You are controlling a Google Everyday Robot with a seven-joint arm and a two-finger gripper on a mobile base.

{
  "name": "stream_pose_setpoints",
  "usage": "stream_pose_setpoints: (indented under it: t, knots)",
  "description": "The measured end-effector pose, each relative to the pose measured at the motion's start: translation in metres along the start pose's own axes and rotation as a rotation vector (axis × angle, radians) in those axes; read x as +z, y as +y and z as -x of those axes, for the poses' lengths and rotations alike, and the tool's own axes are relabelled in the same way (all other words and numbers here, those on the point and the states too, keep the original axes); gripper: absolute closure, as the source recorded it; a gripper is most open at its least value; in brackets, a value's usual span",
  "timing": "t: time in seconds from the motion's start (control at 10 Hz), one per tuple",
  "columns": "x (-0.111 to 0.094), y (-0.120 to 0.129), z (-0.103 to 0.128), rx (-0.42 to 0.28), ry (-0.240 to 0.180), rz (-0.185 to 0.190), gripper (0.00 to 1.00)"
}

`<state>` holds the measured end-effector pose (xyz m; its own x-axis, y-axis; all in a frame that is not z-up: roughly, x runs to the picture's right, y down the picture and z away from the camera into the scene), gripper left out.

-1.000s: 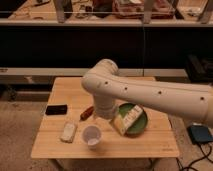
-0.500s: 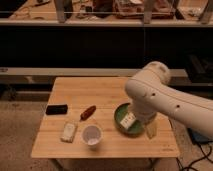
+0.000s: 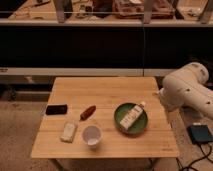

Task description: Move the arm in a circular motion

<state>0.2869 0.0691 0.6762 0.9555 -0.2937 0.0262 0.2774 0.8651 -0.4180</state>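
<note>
The arm (image 3: pixel 187 91), thick cream-white tubes with a rounded joint, hangs at the right edge of the view, just beyond the right side of the wooden table (image 3: pixel 107 90). Its elbow stands level with the table's far right part. I can make out the gripper: it is at the lower-left end of the arm, though I cannot make out whether it is open or which way it points. The arm touches nothing on the table.
On the table lie a black flat object (image 3: pixel 56 109), a red-brown item (image 3: pixel 88 112), a white packet (image 3: pixel 68 132), a white cup (image 3: pixel 92 135) and a green plate (image 3: pixel 120 125) holding a white bottle (image 3: pixel 131 115). A blue box (image 3: pixel 201 133) with cable lies on the floor at right. A dark counter runs behind.
The arm has swung from over the table's middle to the right, off the table. The green plate and bottle, earlier partly covered, now show whole.
</note>
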Motion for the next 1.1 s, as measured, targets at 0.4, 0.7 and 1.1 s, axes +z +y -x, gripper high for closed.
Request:
stream_pose_setpoints:
  t: [0.4, 0.7, 1.1]
  knots:
    - [0.035, -0.108, -0.012, -0.053, -0.008, 0.045, 0.20]
    - [0.075, -0.203, 0.058, -0.178, -0.090, 0.068, 0.20]
    - [0.115, -0.282, 0.177, -0.380, -0.192, 0.105, 0.20]
